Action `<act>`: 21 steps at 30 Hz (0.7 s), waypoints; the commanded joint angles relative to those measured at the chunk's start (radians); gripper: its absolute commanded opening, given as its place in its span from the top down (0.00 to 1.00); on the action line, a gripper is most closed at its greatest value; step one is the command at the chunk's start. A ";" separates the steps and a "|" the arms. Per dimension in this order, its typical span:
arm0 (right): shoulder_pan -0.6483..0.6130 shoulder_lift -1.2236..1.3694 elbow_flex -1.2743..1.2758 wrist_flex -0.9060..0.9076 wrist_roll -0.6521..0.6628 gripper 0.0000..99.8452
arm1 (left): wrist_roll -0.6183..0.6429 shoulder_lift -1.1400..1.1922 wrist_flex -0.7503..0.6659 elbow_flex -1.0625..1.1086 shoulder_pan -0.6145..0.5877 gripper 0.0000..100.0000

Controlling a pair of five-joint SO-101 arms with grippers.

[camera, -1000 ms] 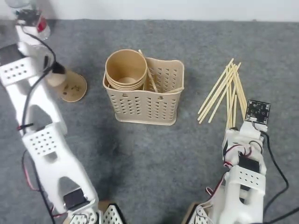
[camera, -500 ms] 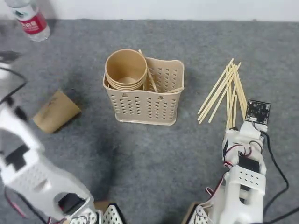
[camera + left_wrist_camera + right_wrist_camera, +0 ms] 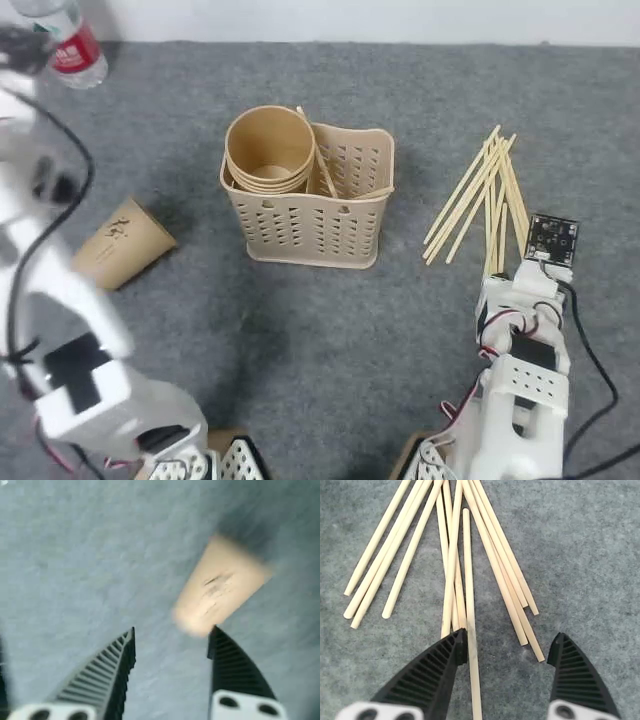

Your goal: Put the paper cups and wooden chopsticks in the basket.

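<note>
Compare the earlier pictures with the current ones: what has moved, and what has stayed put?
The loose paper cup shifted toward the near left of the table, away from the basket, and now lies on its side, free of the left gripper, which is open near it. The basket, its stacked cups, the chopsticks and the open right gripper stayed put.
</note>
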 commanded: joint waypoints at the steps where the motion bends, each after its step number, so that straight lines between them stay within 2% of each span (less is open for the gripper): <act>1: -0.004 -0.012 -0.008 -0.021 -0.011 0.74 | 0.365 -0.049 0.031 0.074 0.163 0.72; 5: -0.004 -0.012 -0.008 -0.021 -0.011 0.74 | 0.512 -0.049 0.006 0.219 0.253 0.72; 11: -0.004 -0.012 -0.008 -0.021 -0.011 0.74 | 0.755 -0.049 -0.115 0.381 0.258 0.76; 14: -0.004 -0.012 -0.008 -0.021 -0.011 0.74 | 0.796 -0.049 -0.166 0.440 0.258 0.78; 21: -0.004 -0.012 -0.008 -0.021 -0.011 0.74 | 0.776 -0.049 -0.311 0.536 0.256 0.78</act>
